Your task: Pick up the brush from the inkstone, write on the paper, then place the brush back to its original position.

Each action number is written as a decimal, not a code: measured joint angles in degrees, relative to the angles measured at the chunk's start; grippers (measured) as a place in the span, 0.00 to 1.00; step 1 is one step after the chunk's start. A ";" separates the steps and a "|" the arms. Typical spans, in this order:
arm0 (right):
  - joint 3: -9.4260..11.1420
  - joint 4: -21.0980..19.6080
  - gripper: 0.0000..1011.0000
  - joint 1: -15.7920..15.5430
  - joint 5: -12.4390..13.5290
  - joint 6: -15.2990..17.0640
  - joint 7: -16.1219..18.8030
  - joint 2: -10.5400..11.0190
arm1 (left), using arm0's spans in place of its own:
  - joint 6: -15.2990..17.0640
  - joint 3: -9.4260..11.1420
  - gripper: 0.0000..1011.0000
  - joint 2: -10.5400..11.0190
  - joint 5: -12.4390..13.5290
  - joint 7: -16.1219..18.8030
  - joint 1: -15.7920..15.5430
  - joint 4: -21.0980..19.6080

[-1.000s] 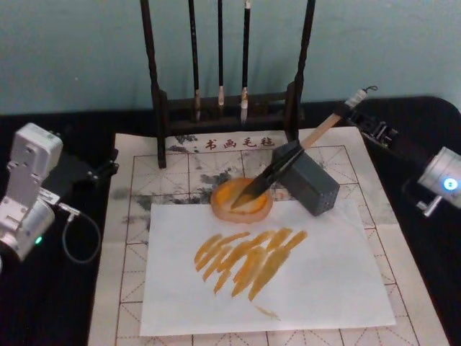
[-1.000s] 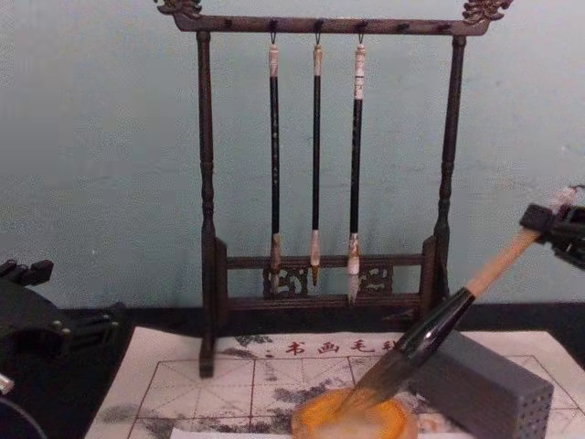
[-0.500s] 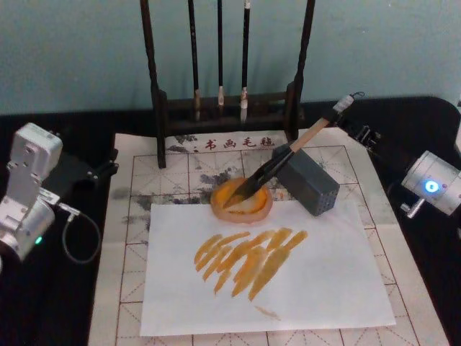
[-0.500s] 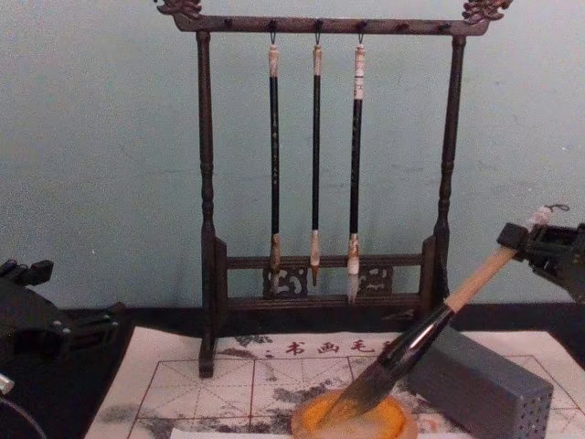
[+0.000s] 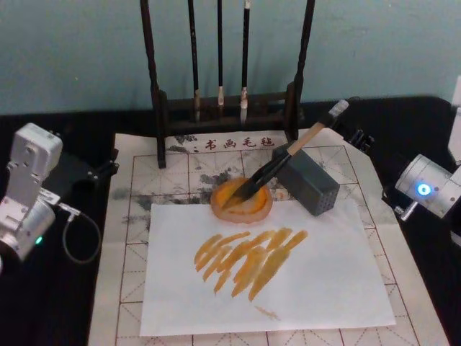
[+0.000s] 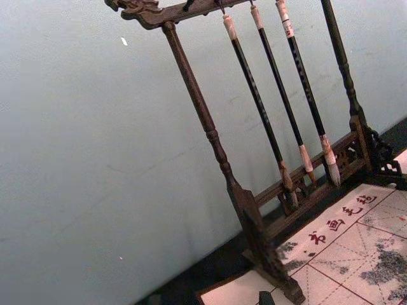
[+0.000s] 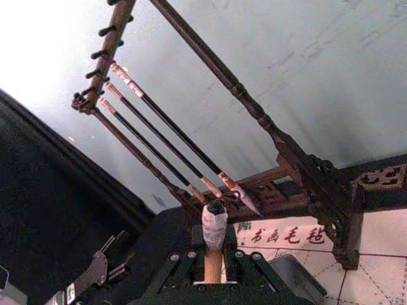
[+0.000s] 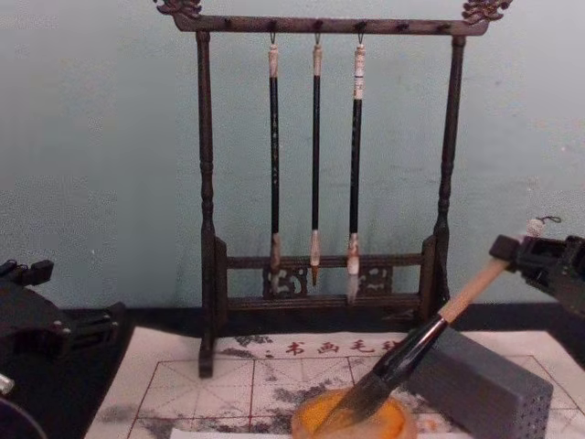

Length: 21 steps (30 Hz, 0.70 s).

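— At the far right of the surface, your right hand (image 8: 514,251) is closed on the cord-wrapped end of the brush (image 5: 284,153). In the right wrist view the pale handle sits squarely between its jaws.

— Where's the tip?

— Down in the inkstone (image 5: 263,212), with the bristles in the orange ink. The handle slants up and back over the grey block (image 5: 315,186). You can't tell from here whether the wood is resting on the block or just above it.

— Why that slant?

— I'd judge the block is the rest. It props the handle so the wet tip lies in the dish and not on the paper (image 5: 331,281).

— So the writing is done?

— It looks so. Orange strokes (image 5: 248,259) lie across the sheet, just in front of the inkstone. What's left for you is probably the release. Make sure the handle bears on the block first, or it may roll and smear.

— And your left hand (image 5: 104,167)?

— Parked at the left edge, well apart from the paper, near the foot of the brush rack (image 5: 155,94).
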 joint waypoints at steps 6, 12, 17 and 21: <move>0.38 0.18 0.19 -0.20 -0.35 -0.07 -0.39 -0.36 | 0.00 0.00 0.99 0.00 0.00 0.00 0.00 0.00; 0.65 0.43 0.19 -0.31 -0.82 -0.15 -0.66 -0.73 | 0.00 0.00 0.99 0.00 0.00 0.00 0.00 0.00; 0.91 0.51 0.19 -0.36 -1.16 -0.14 -0.80 -0.85 | 0.00 0.00 0.99 0.00 0.00 0.00 0.00 0.00; 1.16 0.70 0.19 -0.47 -1.23 0.02 -0.90 -0.95 | 0.00 0.00 0.99 0.00 0.00 0.00 0.00 0.00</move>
